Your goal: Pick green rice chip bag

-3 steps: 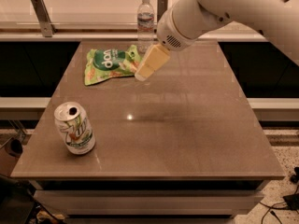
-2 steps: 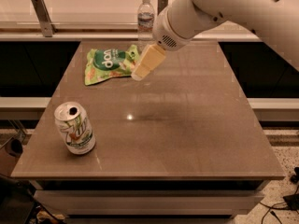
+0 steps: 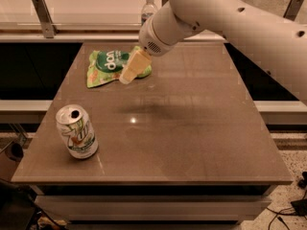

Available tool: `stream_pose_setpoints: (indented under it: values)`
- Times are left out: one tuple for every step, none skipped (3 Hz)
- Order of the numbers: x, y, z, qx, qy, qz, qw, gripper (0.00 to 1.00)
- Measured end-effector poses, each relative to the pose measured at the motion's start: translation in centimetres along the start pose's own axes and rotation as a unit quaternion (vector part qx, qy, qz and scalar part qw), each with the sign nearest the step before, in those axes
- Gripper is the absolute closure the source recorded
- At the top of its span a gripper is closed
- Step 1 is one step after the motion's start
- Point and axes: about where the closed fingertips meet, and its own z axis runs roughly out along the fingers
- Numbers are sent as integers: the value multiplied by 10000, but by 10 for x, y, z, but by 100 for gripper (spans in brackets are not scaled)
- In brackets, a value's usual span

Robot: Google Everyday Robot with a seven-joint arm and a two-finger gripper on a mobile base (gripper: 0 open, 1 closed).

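Green rice chip bag point(image 3: 109, 66): flat on table point(image 3: 201, 128), far-L area.
My gripper point(image 3: 129, 74): over bag's R edge, maybe touching; spread or pressed together, can't tell.
Soda can point(image 3: 76, 131): upright, front-L, well apart from bag.

Robot test kitchenette: hand point(image 3: 126, 77) over table point(image 3: 201, 128), counter point(image 3: 96, 6) behind

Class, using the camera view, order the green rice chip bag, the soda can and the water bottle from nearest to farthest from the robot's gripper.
The gripper hangs over the back left of the table.
1. The green rice chip bag, right at the gripper, back left.
2. The soda can, front left, and the water bottle, at the back edge: too close to call.
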Motion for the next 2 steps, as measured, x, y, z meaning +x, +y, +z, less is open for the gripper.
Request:
stream_pose_setpoints:
  values:
    - [-7, 3, 24, -151, -182, 30, 9997, 0]
    - [-13, 9, 47, -280, -311, 39, 9991, 0]
